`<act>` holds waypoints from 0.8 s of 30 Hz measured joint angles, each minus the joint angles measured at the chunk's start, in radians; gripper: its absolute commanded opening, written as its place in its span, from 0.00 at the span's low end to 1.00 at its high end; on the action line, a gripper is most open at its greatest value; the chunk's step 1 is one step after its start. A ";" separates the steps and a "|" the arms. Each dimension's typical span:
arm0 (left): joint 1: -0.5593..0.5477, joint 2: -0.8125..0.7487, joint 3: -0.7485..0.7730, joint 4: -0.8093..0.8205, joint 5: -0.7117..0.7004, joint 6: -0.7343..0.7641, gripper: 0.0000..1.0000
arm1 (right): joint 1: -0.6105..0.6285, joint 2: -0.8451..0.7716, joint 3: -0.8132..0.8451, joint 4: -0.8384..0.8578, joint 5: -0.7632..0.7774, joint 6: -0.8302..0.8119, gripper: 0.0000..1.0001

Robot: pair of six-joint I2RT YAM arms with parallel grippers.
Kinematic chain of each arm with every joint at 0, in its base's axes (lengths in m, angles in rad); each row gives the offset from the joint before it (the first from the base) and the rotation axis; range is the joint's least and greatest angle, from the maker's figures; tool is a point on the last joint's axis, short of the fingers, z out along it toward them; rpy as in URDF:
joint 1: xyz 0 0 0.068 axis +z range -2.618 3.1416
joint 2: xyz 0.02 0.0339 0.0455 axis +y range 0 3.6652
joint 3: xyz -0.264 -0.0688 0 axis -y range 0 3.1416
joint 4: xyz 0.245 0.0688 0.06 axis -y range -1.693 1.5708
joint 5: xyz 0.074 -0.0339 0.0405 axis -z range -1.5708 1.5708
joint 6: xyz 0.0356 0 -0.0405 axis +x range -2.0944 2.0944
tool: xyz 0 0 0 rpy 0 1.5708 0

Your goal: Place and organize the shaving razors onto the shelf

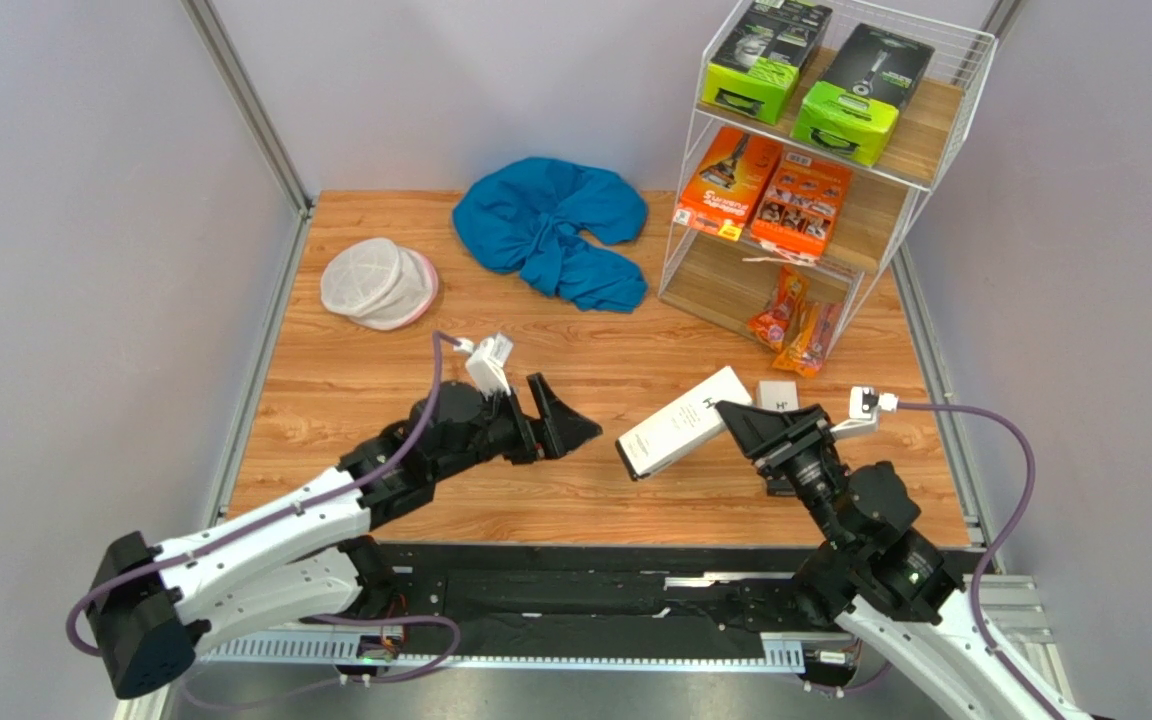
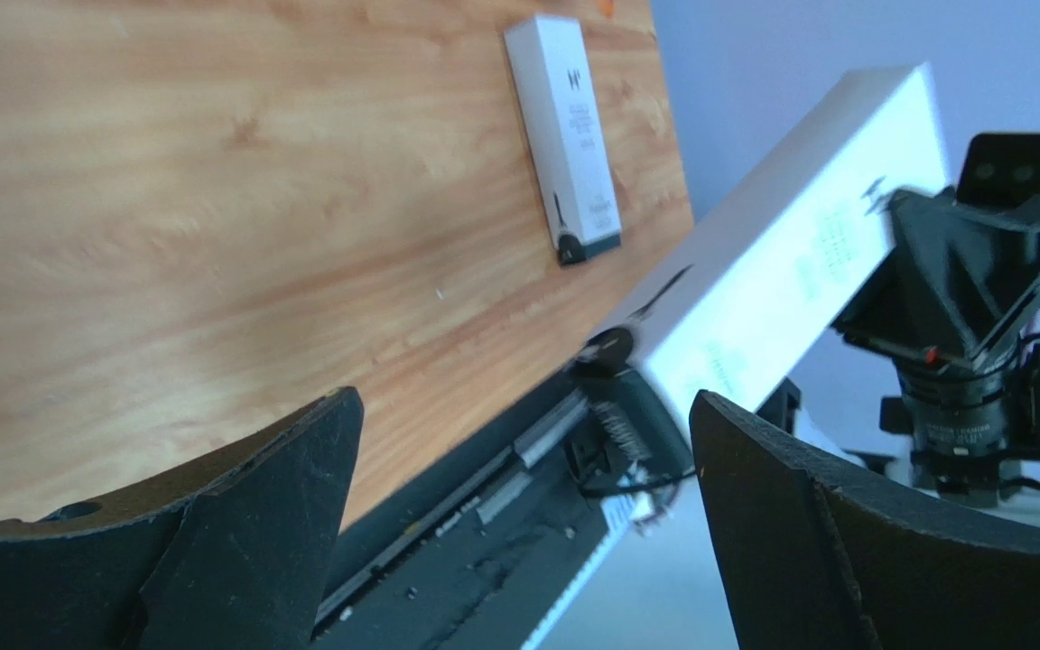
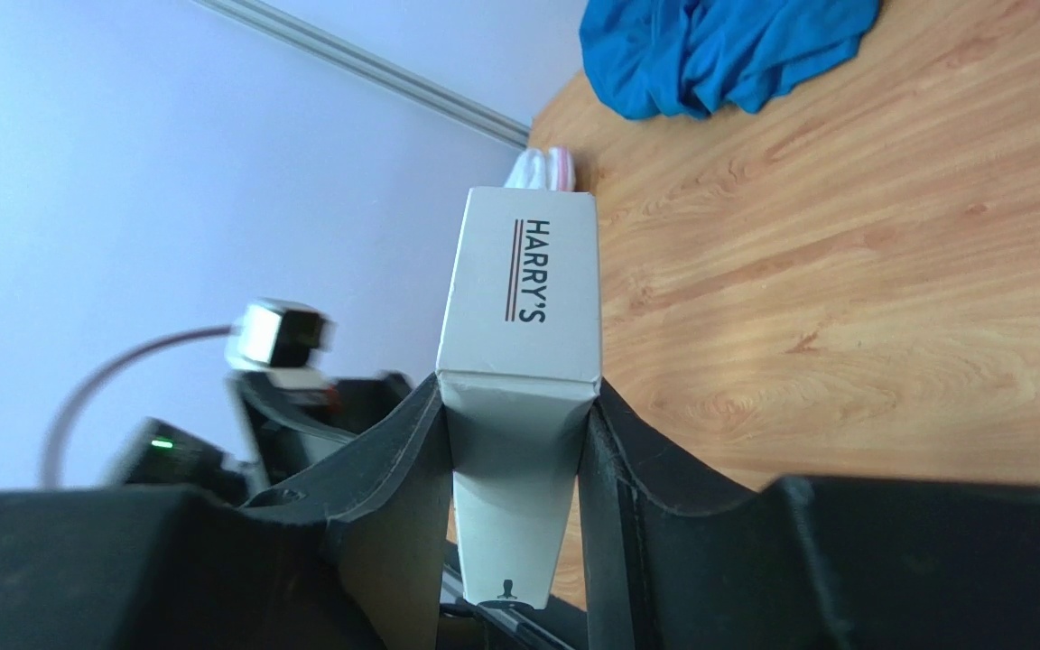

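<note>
While the right end effector (image 1: 740, 428) is clamped on one end of a slim white box (image 1: 683, 425), this reads as the carry step: pack in hand, not shelved yet. The box sits clear of the tabletop (image 1: 657, 345), tilted, its free end pointing at the left end effector (image 1: 567, 417). That one is spread wide and empty, near the box but not touching it.

Next move, my read: close the left end effector on the box's free end and then open the right one. It's an end grip, so expect droop.

The lime-green boxes (image 1: 766, 57) are on the top tier, orange cartons (image 1: 760, 188) in the middle, bags (image 1: 796, 323) at the bottom. A second white box (image 1: 776, 396) lies flat just beside the right end effector.
</note>
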 measured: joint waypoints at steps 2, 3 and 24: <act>0.016 0.003 -0.145 0.182 0.071 -0.096 0.99 | 0.000 -0.043 0.002 -0.014 0.015 -0.007 0.16; 0.017 0.020 -0.200 0.245 0.105 -0.137 0.99 | 0.000 -0.059 0.002 -0.015 0.021 -0.010 0.16; -0.033 0.298 -0.237 0.881 0.312 -0.373 0.95 | 0.000 -0.065 0.029 -0.022 0.032 -0.031 0.15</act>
